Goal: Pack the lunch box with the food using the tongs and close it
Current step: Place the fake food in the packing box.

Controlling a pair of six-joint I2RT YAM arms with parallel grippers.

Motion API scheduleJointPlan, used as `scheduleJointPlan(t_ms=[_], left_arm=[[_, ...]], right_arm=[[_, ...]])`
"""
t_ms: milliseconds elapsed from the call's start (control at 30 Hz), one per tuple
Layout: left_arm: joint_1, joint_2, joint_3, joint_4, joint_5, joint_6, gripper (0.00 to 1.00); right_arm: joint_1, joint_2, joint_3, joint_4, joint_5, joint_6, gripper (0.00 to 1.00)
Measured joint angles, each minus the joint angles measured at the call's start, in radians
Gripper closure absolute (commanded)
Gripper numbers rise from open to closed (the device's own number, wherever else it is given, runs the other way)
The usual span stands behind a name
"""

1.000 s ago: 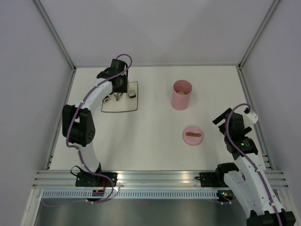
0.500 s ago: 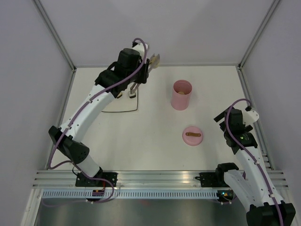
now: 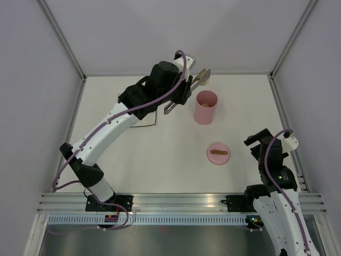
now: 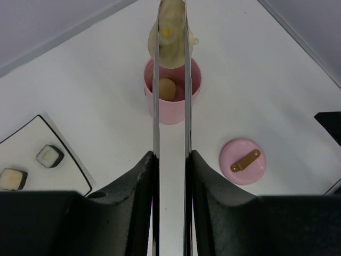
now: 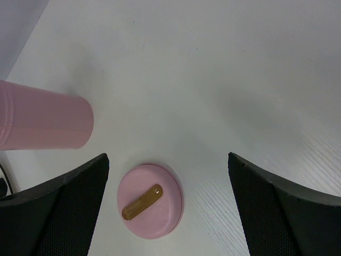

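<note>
The left claw (image 4: 170,158) is clamped on the tongs (image 4: 155,112), whose tips pinch a pale beige ball (image 4: 170,37) just above the open pink lunch box (image 4: 171,109). Another ball (image 4: 167,88) lies inside it. Two cubes (image 4: 49,156) wait on the plate (image 4: 40,130); other pieces I cannot see. The lid (image 5: 150,200) rests on the surface near the box, to the left of the right claw (image 5: 168,157), whose fingers stand wide apart. I judge the packing to be at an early stage, and the closing remains.
</note>
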Motion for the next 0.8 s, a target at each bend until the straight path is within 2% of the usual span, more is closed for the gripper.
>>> scheduleJointPlan(t_ms=[133, 433, 800], left_arm=[[-0.035, 0.035, -0.001, -0.003, 0.002, 0.0, 0.73], [-0.027, 0.106, -0.008, -0.013, 0.005, -0.001, 0.72], [-0.027, 0.227, -0.007, -0.014, 0.034, -0.002, 0.73]], right_arm=[[0.0, -0.001, -0.01, 0.003, -0.027, -0.008, 0.02], [0.0, 0.066, -0.021, 0.011, -0.058, -0.035, 0.02], [0.0, 0.074, -0.031, 0.042, -0.056, -0.044, 0.02]])
